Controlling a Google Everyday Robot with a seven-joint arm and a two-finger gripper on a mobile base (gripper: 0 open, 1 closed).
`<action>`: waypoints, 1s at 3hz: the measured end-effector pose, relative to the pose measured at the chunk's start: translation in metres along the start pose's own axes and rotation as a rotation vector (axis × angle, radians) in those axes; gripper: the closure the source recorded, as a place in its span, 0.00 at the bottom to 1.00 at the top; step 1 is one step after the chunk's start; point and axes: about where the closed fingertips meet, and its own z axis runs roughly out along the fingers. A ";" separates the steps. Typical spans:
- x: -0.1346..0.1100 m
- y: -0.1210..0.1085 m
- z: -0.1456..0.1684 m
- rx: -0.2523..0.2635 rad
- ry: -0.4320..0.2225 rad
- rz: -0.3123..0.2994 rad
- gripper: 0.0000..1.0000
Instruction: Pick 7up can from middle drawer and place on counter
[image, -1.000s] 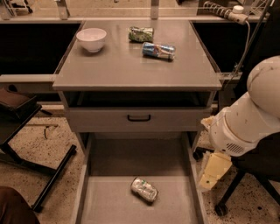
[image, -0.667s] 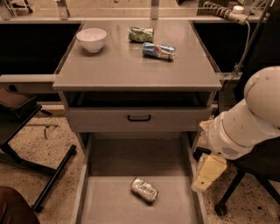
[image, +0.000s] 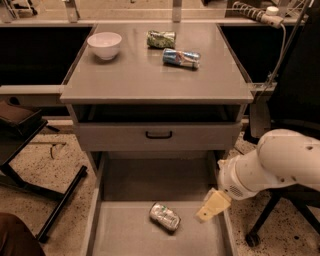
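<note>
Camera view: 7up can (image: 164, 216) lies on its side in the open middle drawer (image: 125, 235). Gripper (image: 212, 205) hangs near at its 3 o'clock, not touching; its grip state cannot be told. Approach step, probably. Next: centre over the can, then lift it to the counter (image: 145, 80) at 12 o'clock.

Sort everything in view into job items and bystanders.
Job: small silvery-white, green-marked can lying in the wide grey metal drawer tray; flat grey counter top; cream gripper, over the drawer beside the can.
Lying about, all on the counter: white bowl; dark green mottled can; blue, red and silver can.
</note>
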 end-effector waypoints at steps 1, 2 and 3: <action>0.003 0.001 0.049 0.011 -0.061 0.058 0.00; 0.003 0.001 0.049 0.011 -0.061 0.058 0.00; 0.008 0.006 0.071 0.027 -0.084 0.081 0.00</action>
